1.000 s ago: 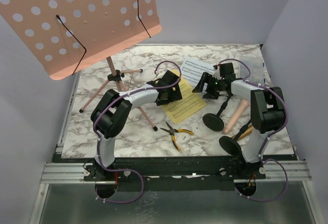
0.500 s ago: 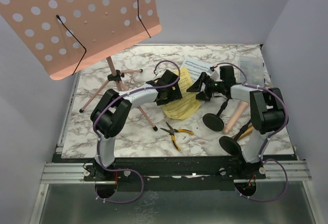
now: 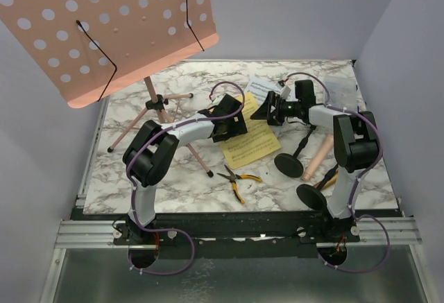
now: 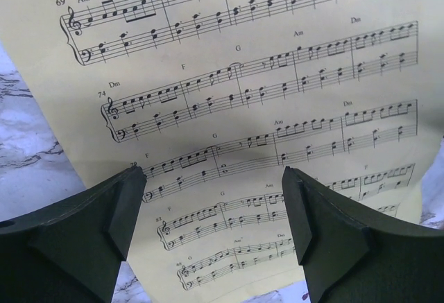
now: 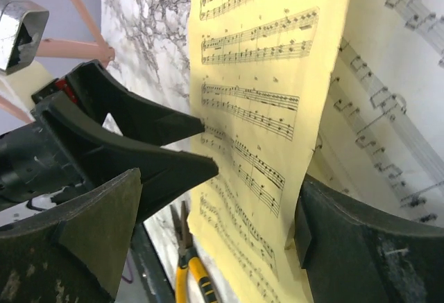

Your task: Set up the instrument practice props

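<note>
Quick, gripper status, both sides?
Left gripper: open, empty, over the yellow sheet-music page.
Right gripper: open, holding nothing.

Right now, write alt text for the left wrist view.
A yellow sheet-music page printed with staves and chord letters fills the view, on a marble table. The left gripper is open, its fingers framing the page's lower part.

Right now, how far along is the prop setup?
Done: pink rack stands upright, desk bare.
In hand: left tool and right tool both open over the yellow page; nothing gripped.
Left: yellow page and white page go onto the desk; pink tube lies flat beside the black holders.
</note>
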Motion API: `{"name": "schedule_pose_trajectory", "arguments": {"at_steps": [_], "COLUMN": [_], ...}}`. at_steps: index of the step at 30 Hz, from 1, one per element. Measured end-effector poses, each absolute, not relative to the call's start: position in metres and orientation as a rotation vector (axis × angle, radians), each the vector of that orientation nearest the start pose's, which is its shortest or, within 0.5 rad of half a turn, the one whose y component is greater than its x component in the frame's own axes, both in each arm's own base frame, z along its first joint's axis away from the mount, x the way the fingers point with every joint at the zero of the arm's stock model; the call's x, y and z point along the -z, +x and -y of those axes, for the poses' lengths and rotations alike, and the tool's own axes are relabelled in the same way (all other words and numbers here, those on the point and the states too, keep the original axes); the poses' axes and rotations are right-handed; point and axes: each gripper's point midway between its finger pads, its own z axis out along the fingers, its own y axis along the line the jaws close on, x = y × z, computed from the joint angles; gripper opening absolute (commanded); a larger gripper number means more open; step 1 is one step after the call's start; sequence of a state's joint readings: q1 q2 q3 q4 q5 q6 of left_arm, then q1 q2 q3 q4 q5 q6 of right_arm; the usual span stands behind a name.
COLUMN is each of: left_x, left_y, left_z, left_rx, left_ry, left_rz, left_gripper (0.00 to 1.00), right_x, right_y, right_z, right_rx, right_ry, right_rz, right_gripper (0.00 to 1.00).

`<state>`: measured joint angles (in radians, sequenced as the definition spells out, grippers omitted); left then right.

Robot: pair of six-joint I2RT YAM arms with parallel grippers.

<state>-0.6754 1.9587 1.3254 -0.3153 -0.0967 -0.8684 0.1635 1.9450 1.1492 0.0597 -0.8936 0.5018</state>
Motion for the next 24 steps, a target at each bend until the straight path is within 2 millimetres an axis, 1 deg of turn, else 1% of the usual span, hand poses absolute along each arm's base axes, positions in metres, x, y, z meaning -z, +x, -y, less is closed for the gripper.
{"name": "schedule_pose_trajectory", "arguments": {"at_steps": [2, 4, 6, 9, 13, 15, 19, 20, 21, 23, 24], "left_x": [-0.041, -0.040, -0.040, -0.041, -0.041, -0.041, -0.041, -0.041, -0.041, -0.041, -0.041], "left_y": [0.364, 0.364, 0.364, 0.365, 0.364, 0.364, 0.363, 0.363, 0.363, 0.363, 0.362], "left_z": [0.311, 0.311, 0.311, 0.312, 0.313, 0.313, 0.313, 0.313, 0.314, 0.314, 0.314], "left_rx": [0.490, 0.491, 0.492, 0.494, 0.494, 0.492, 0.489, 0.488, 0.487, 0.482, 0.480], "left_ry": [-0.283, -0.280, -0.279, -0.269, -0.261, -0.250, -0.237, -0.233, -0.227, -0.218, -0.214], "left_rz": [-2.571, -2.570, -2.569, -2.566, -2.565, -2.565, -2.564, -2.564, -2.563, -2.562, -2.561], "left_gripper": [0.88, 0.88, 0.88, 0.88, 0.88, 0.88, 0.88, 0.88, 0.88, 0.88, 0.89], "right_x": [-0.083, -0.081, -0.079, -0.073, -0.068, -0.068, -0.076, -0.077, -0.078, -0.078, -0.078], "right_y": [0.406, 0.410, 0.410, 0.409, 0.405, 0.406, 0.413, 0.414, 0.415, 0.416, 0.416], "right_z": [-0.218, -0.219, -0.220, -0.222, -0.223, -0.224, -0.226, -0.227, -0.227, -0.228, -0.228], "right_rx": [-1.355, -1.358, -1.377, -1.415, -1.477, -1.496, -1.526, -1.528, -1.532, -1.539, -1.543], "right_ry": [-0.131, -0.165, -0.184, -0.177, -0.100, -0.055, -0.007, -0.004, 0.000, 0.011, 0.017], "right_rz": [-2.336, -2.339, -2.343, -2.358, -2.377, -2.378, -2.349, -2.342, -2.338, -2.336, -2.336], "right_gripper": [0.90, 0.88, 0.81, 0.65, 0.53, 0.50, 0.48, 0.44, 0.42, 0.33, 0.27]}}
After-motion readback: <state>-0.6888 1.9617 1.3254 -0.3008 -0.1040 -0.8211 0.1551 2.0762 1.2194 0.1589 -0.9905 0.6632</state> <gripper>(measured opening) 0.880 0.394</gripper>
